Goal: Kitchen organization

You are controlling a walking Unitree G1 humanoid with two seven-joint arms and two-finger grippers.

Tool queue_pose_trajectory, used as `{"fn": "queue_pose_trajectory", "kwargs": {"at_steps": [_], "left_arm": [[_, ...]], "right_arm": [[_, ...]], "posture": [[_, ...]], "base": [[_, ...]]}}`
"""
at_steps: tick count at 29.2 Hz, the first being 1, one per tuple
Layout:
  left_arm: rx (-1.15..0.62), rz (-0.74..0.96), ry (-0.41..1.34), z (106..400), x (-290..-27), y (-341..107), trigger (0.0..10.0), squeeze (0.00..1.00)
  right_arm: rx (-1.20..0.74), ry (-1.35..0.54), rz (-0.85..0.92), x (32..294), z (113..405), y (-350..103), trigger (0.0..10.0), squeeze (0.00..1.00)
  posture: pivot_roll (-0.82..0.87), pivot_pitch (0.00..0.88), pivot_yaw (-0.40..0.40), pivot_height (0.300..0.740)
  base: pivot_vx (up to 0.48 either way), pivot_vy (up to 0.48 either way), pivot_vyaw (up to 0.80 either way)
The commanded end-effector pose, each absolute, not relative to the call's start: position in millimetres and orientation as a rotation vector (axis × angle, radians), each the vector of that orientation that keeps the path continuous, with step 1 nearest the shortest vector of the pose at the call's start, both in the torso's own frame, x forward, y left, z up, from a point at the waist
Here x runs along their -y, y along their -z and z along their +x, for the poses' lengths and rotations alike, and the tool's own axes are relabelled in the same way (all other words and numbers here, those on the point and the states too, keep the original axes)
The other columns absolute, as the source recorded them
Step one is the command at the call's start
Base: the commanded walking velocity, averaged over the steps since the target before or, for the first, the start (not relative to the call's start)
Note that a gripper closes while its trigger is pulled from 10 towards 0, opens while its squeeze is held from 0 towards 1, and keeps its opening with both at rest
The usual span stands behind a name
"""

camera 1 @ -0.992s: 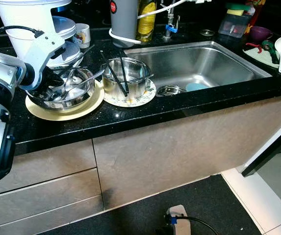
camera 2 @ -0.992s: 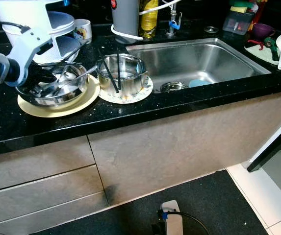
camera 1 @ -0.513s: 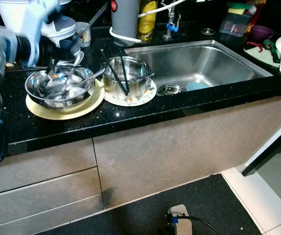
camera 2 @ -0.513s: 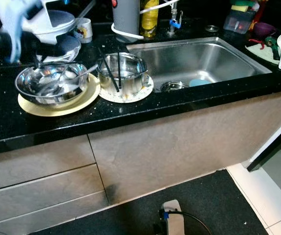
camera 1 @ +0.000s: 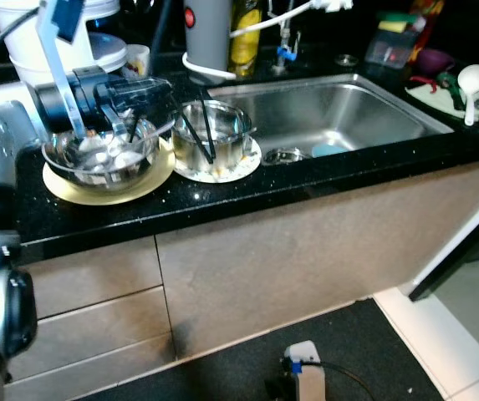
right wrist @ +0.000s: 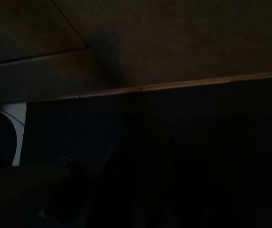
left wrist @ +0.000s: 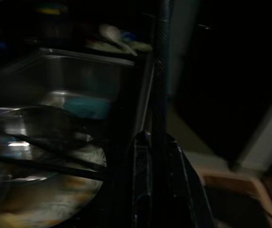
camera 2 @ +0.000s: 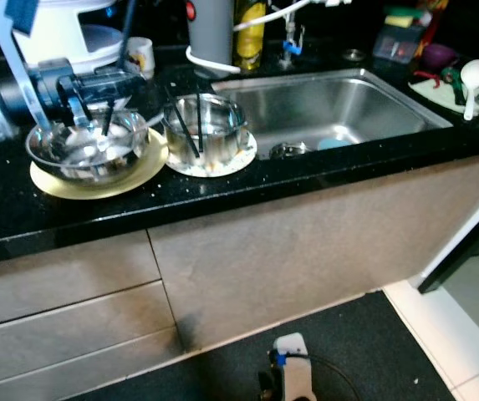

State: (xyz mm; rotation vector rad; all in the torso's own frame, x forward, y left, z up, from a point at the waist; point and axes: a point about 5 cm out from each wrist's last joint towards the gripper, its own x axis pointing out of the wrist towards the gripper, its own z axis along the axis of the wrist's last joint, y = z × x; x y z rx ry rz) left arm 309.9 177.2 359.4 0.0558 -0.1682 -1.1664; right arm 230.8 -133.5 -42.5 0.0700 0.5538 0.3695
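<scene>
My left gripper hovers above the steel bowl, left of the steel pot, pointing right. It is shut on a long black chopstick that stands nearly upright; in the left wrist view the chopstick runs between the fingers. The bowl holds spoons and rests on a yellow plate. The pot sits on a floral plate with two more black chopsticks leaning in it. The right wrist view is very dark and shows cabinet fronts and floor.
The steel sink lies right of the pot, with a small blue thing by the drain. A grey cylinder, a yellow bottle, a mug and a white appliance stand behind. A white ladle lies at far right.
My left gripper rose out of the steel bowl with a black chopstick, then came down toward the pot; the chopstick went from slanted to nearly upright. The camera shifted slightly.
</scene>
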Motion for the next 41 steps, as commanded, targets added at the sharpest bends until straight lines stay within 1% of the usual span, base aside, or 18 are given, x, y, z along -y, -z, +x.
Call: {"fn": "queue_pose_trajectory", "kwargs": {"at_steps": [1, 2, 4, 5, 7, 9, 11, 12, 14, 17, 22, 23, 25, 27, 30, 33, 35, 41], "left_arm": [[0.175, 0.060, 1.235, 296.6, -166.1, -356.9, 0.0, 0.00], [0.125, 0.049, 1.257, 287.4, -159.2, -339.8, 0.0, 0.00], [0.125, 0.049, 1.257, 287.4, -159.2, -339.8, 0.0, 0.00], [0.073, 0.045, 1.244, 282.7, -154.5, -321.8, 0.0, 0.00], [-0.055, 0.123, 1.123, 277.5, -148.0, -270.8, 0.0, 0.00], [-0.055, 0.123, 1.123, 277.5, -148.0, -270.8, 0.0, 0.00], [-0.154, 0.208, 1.012, 275.4, -147.6, -234.8, 0.0, 0.00], [-0.154, 0.208, 1.012, 275.4, -147.6, -234.8, 0.0, 0.00], [-0.246, 0.267, 0.923, 270.8, -147.6, -206.6, 0.0, 0.00], [-0.272, 0.281, 0.899, 267.3, -146.8, -197.8, 0.0, 0.00], [-0.273, 0.169, 0.693, 269.4, -147.7, -178.6, 0.0, 0.00], [-0.273, 0.169, 0.693, 269.4, -147.7, -178.6, 0.0, 0.00], [-0.275, 0.143, 0.584, 269.6, -156.3, -166.7, 0.0, 0.00], [-0.271, 0.149, 0.563, 269.3, -158.0, -163.7, 0.0, 0.00], [-0.304, 0.237, 0.488, 265.6, -167.1, -143.8, 0.0, 0.00], [-0.378, 0.272, 0.483, 252.3, -166.7, -119.1, 0.0, 0.00], [-0.495, 0.311, 0.578, 235.0, -161.1, -90.1, 0.0, 0.00], [-0.611, 0.417, 0.617, 219.1, -158.6, -48.1, 0.0, 0.00]], "right_arm": [[-0.574, -0.364, 0.087, 134.1, 225.7, 46.2, 10.0, 0.00], [-0.572, -0.368, 0.086, 133.6, 226.1, 45.8, 10.0, 0.00], [-0.572, -0.368, 0.086, 133.6, 226.1, 45.8, 10.0, 0.00], [-0.569, -0.373, 0.085, 133.1, 226.6, 45.3, 10.0, 0.00], [-0.558, -0.384, 0.081, 132.8, 227.8, 43.5, 10.0, 0.00], [-0.558, -0.384, 0.081, 132.8, 227.8, 43.5, 10.0, 0.00], [-0.543, -0.390, 0.080, 132.9, 229.1, 41.3, 10.0, 0.00], [-0.543, -0.390, 0.080, 132.9, 229.1, 41.3, 10.0, 0.00], [-0.519, -0.400, 0.082, 131.6, 230.8, 38.0, 10.0, 0.00], [-0.505, -0.406, 0.084, 130.8, 231.6, 36.2, 10.0, 0.00], [-0.407, -0.439, 0.114, 127.1, 238.2, 20.4, 10.0, 0.00], [-0.407, -0.439, 0.114, 127.1, 238.2, 20.4, 10.0, 0.00], [-0.356, -0.458, 0.133, 125.3, 241.8, 10.1, 10.0, 0.00], [-0.349, -0.462, 0.135, 125.0, 242.0, 8.5, 10.0, 0.00], [-0.326, -0.482, 0.150, 122.7, 242.5, 2.6, 10.0, 0.00], [-0.327, -0.496, 0.156, 122.0, 241.2, 0.4, 10.0, 0.00], [-0.394, -0.502, 0.118, 122.8, 236.6, 10.3, 10.0, 0.00], [-0.460, -0.486, 0.085, 122.7, 233.4, 19.2, 10.0, 0.00]], "posture": [[0.03, 0.196, -0.031, 0.740], [0.03, 0.197, -0.032, 0.740], [0.03, 0.197, -0.032, 0.740], [0.03, 0.197, -0.032, 0.740], [0.01, 0.197, -0.047, 0.740], [0.01, 0.197, -0.047, 0.740], [0.01, 0.195, -0.051, 0.740], [0.01, 0.195, -0.051, 0.740], [0.01, 0.195, -0.055, 0.740], [0.01, 0.195, -0.055, 0.740], [0.00, 0.186, -0.052, 0.740], [0.00, 0.186, -0.052, 0.740], [0.00, 0.184, -0.051, 0.740], [0.00, 0.184, -0.051, 0.740], [0.00, 0.183, -0.050, 0.740], [0.00, 0.184, -0.050, 0.740], [0.00, 0.184, -0.052, 0.740], [0.00, 0.181, -0.055, 0.740]], "base": [[0.000, 0.000, 0.00], [0.000, 0.000, 0.00], [0.000, 0.000, 0.00], [0.000, 0.000, 0.00], [0.000, 0.000, 0.00], [0.000, 0.000, 0.00], [0.000, 0.000, 0.00], [0.000, 0.000, 0.00], [0.000, 0.000, 0.00], [0.000, 0.000, 0.00], [0.000, 0.000, 0.00], [0.000, 0.000, 0.00], [0.000, 0.000, 0.00], [0.000, 0.000, 0.00], [0.000, 0.000, 0.00], [0.000, 0.000, 0.00], [0.000, 0.000, 0.00], [0.000, 0.000, 0.00]]}}
